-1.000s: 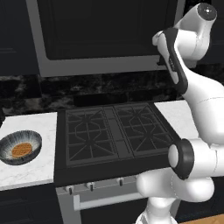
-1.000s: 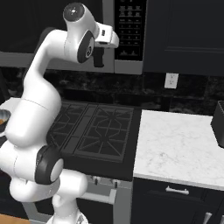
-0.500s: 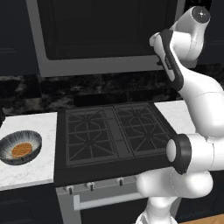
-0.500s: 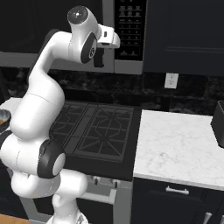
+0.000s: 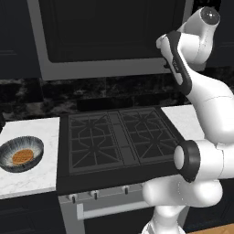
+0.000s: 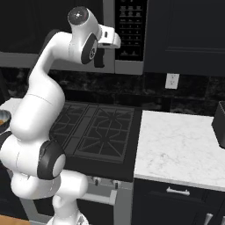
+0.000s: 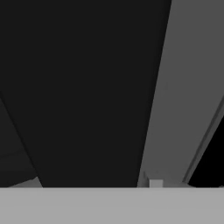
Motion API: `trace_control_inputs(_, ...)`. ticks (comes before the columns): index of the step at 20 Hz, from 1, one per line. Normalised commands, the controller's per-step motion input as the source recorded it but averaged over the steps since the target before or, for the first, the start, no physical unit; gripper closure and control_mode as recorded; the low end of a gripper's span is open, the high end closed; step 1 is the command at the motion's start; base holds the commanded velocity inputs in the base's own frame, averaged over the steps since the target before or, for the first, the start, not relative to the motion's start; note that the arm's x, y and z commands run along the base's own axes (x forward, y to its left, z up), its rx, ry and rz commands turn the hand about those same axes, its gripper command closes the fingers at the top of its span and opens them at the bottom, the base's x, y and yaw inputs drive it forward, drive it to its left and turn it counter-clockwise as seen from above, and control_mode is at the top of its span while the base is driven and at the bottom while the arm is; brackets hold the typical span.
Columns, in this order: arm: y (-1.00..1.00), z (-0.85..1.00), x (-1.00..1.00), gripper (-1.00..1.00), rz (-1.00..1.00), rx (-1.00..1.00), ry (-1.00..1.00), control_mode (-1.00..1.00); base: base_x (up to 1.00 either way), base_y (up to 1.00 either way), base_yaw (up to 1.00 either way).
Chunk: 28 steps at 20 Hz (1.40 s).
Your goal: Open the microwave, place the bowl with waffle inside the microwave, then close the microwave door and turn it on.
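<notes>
The microwave [image 5: 114, 69] hangs above the stove with the microwave door [image 5: 109, 27] shut. My gripper [image 5: 165, 54] is raised to the door's right edge, beside the black keypad [image 6: 129, 26]. From the right, the hand [image 6: 113, 42] points at that same edge, and its dark fingers show just below it. The hand view is pressed close to dark door glass [image 7: 83, 87] with a grey frame strip [image 7: 188, 87] beside it, and no fingertips show. The bowl [image 5: 8, 153] sits on the left counter with the waffle [image 5: 23, 156] in it, far below and left of the gripper.
A black gas stove [image 5: 114, 137] lies under the microwave. White marble counters flank it at left [image 5: 27, 183] and right [image 6: 180, 149]. A wall outlet [image 6: 171, 80] and a dark object [image 6: 219, 123] are at the right.
The arm's upper joints have shifted slightly while the hand stays at the door's right edge. The bowl and door have not moved.
</notes>
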Motion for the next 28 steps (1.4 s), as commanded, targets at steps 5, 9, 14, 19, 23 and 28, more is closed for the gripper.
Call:
trace_control_inputs(5, 0.05, 0.00, 0.02, 1.00, 0.00, 0.00, 0.00, -1.00, 0.00, 0.00, 0.00)
trace_control_inputs(9, 0.22, 0.14, -0.22, 1.00, 0.00, 0.00, -0.01, -1.00, 0.00, 0.00, 0.00)
trace_control_inputs(14, 0.45, 0.29, -0.59, 1.00, 0.01, 0.00, 0.00, -1.00, 0.00, 0.00, 0.00)
trace_control_inputs(19, 0.67, 0.20, -0.91, 1.00, 0.06, 0.00, 0.00, -1.00, 0.00, 0.00, 0.00)
trace_control_inputs(23, 0.74, 0.10, -1.00, 1.00, 0.07, 0.00, 0.00, -1.00, 0.00, 0.00, 0.00)
trace_control_inputs(28, 0.70, 0.09, -1.00, 1.00, 0.07, 0.00, 0.00, -1.00, 0.00, 0.00, 0.00)
